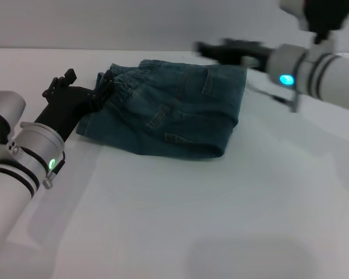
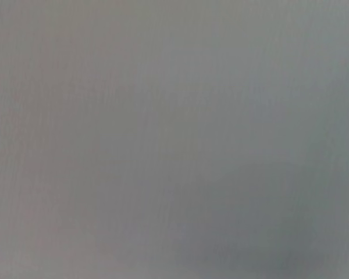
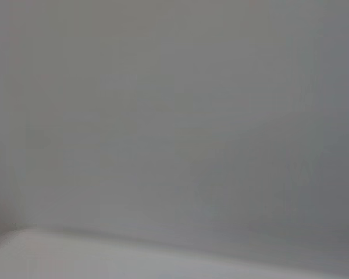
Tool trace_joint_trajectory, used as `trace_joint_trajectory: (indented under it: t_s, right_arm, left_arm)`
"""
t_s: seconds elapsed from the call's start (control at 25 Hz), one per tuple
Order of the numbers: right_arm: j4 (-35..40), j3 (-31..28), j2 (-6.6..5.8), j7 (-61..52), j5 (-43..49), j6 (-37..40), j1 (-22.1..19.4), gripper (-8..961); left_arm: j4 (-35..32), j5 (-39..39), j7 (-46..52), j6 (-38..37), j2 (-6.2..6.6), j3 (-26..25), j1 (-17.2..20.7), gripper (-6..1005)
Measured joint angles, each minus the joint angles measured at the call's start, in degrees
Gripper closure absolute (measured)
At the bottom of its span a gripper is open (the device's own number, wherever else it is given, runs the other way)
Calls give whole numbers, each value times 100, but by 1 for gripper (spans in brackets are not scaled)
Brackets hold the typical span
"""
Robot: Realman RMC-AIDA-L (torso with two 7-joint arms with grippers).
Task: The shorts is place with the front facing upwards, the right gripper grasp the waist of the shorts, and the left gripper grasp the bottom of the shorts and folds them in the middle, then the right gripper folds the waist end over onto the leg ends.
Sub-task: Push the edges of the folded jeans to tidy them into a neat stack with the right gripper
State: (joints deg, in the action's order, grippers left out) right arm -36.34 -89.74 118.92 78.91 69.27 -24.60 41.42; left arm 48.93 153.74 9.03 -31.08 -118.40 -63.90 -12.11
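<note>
The blue denim shorts (image 1: pixel 174 107) lie folded into a compact stack in the middle of the white table (image 1: pixel 180 215), with the elastic waistband (image 1: pixel 123 87) on top at their left end. My left gripper (image 1: pixel 88 79) is open at that left edge. One black finger (image 1: pixel 107 80) hovers above the waistband and the other (image 1: pixel 67 77) stands out to the left. My right gripper (image 1: pixel 224 51) hovers above the table just past the far right corner of the shorts, holding no cloth. Both wrist views show only blank grey surface.
Bare white tabletop stretches in front of the shorts and off to the right. A pale wall (image 1: pixel 134 23) closes off the far side of the table. The right arm (image 1: pixel 320 75) crosses the upper right corner.
</note>
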Motion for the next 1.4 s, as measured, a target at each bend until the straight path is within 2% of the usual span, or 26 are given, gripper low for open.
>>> trace_joint_trajectory:
  t_s: [0.08, 0.2, 0.32, 0.44, 0.52, 0.6, 0.68, 0.76, 0.88, 1.0, 1.16, 1.36, 1.4]
  right_arm:
    - [-352, 86, 23, 236, 2, 1216, -369, 465]
    - [-838, 385, 31, 312, 86, 3033, -771, 267]
    - [-1244, 950, 52, 186, 493, 4916, -1017, 237]
    - [-1235, 1980, 56, -580, 1204, 6841, -1058, 217]
    - [-857, 2843, 58, -1577, 1883, 8052, -1002, 218]
    - [-319, 3759, 55, -2853, 2621, 8942, -950, 218]
    - [184, 4458, 36, -4136, 3404, 9333, -919, 218]
    - [771, 4920, 20, -5635, 4517, 9375, -868, 217]
    - [1340, 5075, 18, -7570, 5997, 9290, -845, 232]
    - [1394, 5088, 29, -8728, 6772, 9179, -1056, 277]
    - [1293, 5052, 26, -8745, 6757, 8890, -1253, 338]
    - [1421, 5145, 43, -9135, 6775, 8464, -1277, 413]
    - [1407, 5193, 53, -9135, 6775, 8238, -1269, 453]
  left_arm:
    - [-60, 16, -15, -108, 1, 25, -13, 140]
    - [-224, 18, -29, -334, 0, 71, -67, 140]
    - [-449, 18, -34, -575, -5, 97, -175, 140]
    - [-677, 18, -44, -723, -11, 105, -295, 140]
    - [-790, 8, -63, -825, -16, 107, -340, 140]
    - [-1073, -20, -103, -1109, -31, 116, -471, 140]
    - [-1147, -27, -104, -1157, -33, 122, -507, 141]
    - [-1227, -26, -107, -1237, -33, 128, -542, 141]
    - [-1379, -27, -132, -1434, -34, 151, -600, 142]
    - [-1468, -27, -280, -1602, -34, 172, -621, 143]
    - [-1504, -28, -428, -1716, -37, 272, -653, 144]
    - [-1531, -36, -428, -1766, -58, 376, -679, 145]
    - [-1531, -36, -428, -1766, -58, 376, -679, 145]
